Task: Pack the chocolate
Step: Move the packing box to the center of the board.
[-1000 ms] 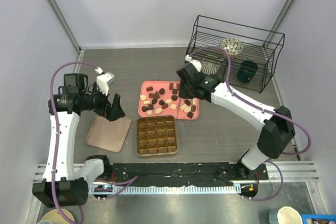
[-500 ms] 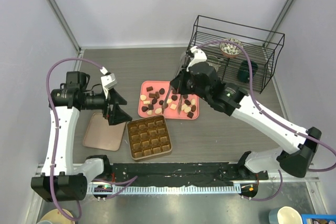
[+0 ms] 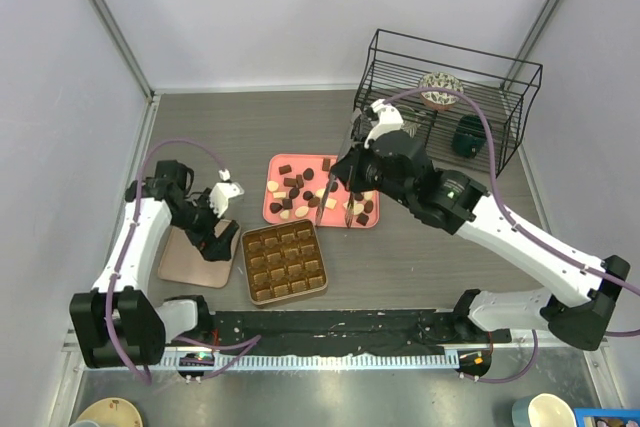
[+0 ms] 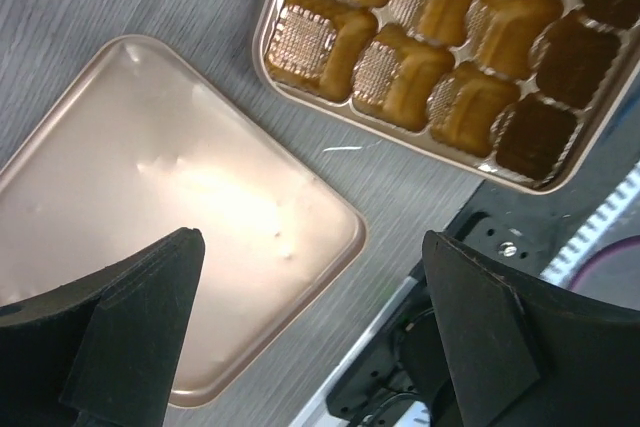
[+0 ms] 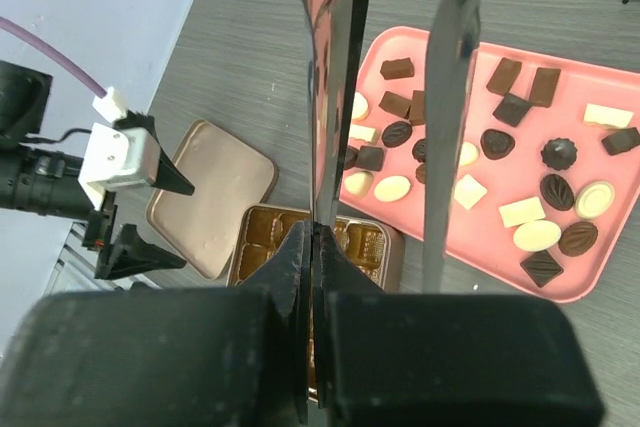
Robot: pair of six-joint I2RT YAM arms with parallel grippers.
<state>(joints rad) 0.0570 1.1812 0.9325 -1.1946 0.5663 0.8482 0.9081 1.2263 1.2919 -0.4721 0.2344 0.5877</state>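
Observation:
Several pieces of chocolate (image 3: 310,187), dark, brown and cream, lie loose on the flat pink tray (image 3: 274,164). They also show in the right wrist view (image 5: 560,190). The gold gridded box (image 3: 285,261) sits just in front of the tray, with its tan lid (image 3: 190,259) to the left. My right gripper (image 5: 316,237) is shut on metal tongs (image 5: 335,77), whose two arms hang apart over the tray's near side (image 3: 322,202). My left gripper (image 4: 310,337) is open, low over the lid (image 4: 150,187) next to the box (image 4: 440,57), with nothing between its fingers (image 4: 130,327).
A black wire rack (image 3: 450,97) at the back right holds a patterned bowl (image 3: 440,87) and a dark green cup (image 3: 470,135). Grey walls close in the left, back and right. A black rail (image 3: 330,322) runs along the near edge.
My left arm has dropped and pulled back toward the near edge, its gripper now low over the lid. The box slid left. The right arm rose with the tongs over the tray.

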